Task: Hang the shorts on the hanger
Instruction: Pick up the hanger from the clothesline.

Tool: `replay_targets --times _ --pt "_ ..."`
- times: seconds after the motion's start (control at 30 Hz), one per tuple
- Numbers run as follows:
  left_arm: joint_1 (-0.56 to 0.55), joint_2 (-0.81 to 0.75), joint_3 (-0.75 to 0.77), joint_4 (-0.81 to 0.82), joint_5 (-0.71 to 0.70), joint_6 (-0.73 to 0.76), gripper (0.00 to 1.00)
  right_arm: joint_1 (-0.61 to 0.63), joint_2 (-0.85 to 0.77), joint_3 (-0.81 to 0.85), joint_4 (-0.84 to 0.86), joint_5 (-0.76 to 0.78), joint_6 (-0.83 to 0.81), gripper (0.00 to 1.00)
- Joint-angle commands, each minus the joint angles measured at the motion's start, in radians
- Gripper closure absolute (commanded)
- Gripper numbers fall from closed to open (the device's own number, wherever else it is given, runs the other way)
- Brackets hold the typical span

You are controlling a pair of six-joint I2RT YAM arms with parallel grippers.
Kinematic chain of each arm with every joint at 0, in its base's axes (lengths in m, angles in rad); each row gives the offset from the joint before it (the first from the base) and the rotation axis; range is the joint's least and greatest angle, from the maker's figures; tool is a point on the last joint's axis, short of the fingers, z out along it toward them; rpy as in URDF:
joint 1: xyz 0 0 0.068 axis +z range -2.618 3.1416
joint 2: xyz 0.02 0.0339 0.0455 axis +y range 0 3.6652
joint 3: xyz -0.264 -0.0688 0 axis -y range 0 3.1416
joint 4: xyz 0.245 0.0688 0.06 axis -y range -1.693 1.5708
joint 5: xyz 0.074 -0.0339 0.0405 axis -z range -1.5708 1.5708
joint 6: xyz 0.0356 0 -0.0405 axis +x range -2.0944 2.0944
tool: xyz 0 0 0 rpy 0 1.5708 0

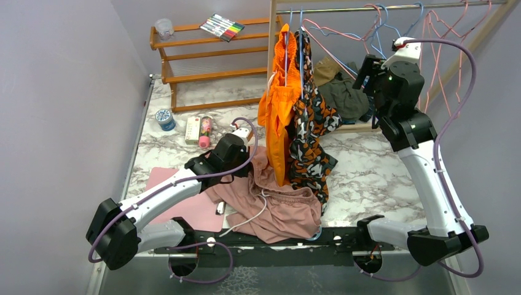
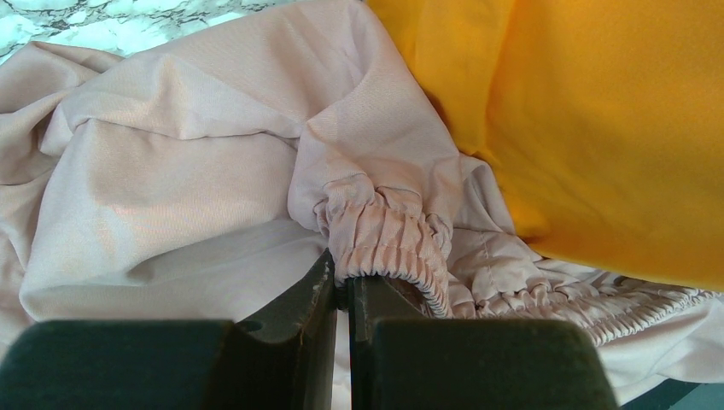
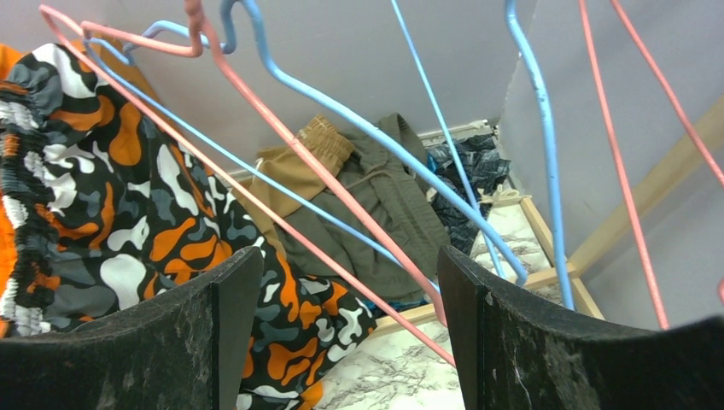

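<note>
Counting from above gives one pair of dusty-pink shorts [image 1: 276, 209], crumpled on the worktop [image 1: 368, 166] beneath the orange garment [image 1: 276, 117], and one camouflage garment [image 1: 310, 123] hung beside it. Only the left wrist view shows the left pincer [image 2: 341, 282] clamped on their gathered waistband. Right of the orange garment, the right pincer [image 3: 347, 256] stands apart, the hanger [image 3: 341, 192] crossing its gap with pink wire.

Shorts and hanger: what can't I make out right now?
- Shorts: in the top view, the far part is hidden under the orange garment and the left arm.
- Left hand: in its wrist view, how much waistband is pinched is hidden between the shut fingers.
- Hanger: in the right wrist view, the lower end is hidden behind a finger of the right hand; contact unclear.
</note>
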Motion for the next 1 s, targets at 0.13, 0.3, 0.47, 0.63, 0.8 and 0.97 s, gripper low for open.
replay_targets --times 0.13,0.3,0.47,0.63,0.8,0.97 --pt "0.005 -0.027 -0.017 0.029 0.020 0.000 0.88 -0.014 -0.044 -0.031 0.054 0.081 -0.020 0.23" --pt "0.005 -0.026 -0.017 0.028 0.023 -0.001 0.88 -0.016 -0.042 -0.054 0.067 0.094 -0.035 0.23" --pt "0.005 -0.030 -0.019 0.028 0.025 -0.002 0.88 -0.021 -0.033 -0.063 0.063 0.064 -0.029 0.23" --pt "0.005 -0.027 -0.017 0.029 0.027 -0.002 0.88 -0.021 -0.045 -0.063 0.033 -0.059 0.007 0.27" --pt "0.005 -0.022 -0.017 0.030 0.028 -0.004 0.88 -0.021 -0.060 -0.089 0.015 -0.176 0.024 0.34" --pt "0.005 -0.015 -0.017 0.030 0.028 -0.005 0.88 -0.021 -0.060 -0.096 0.011 -0.232 0.040 0.41"
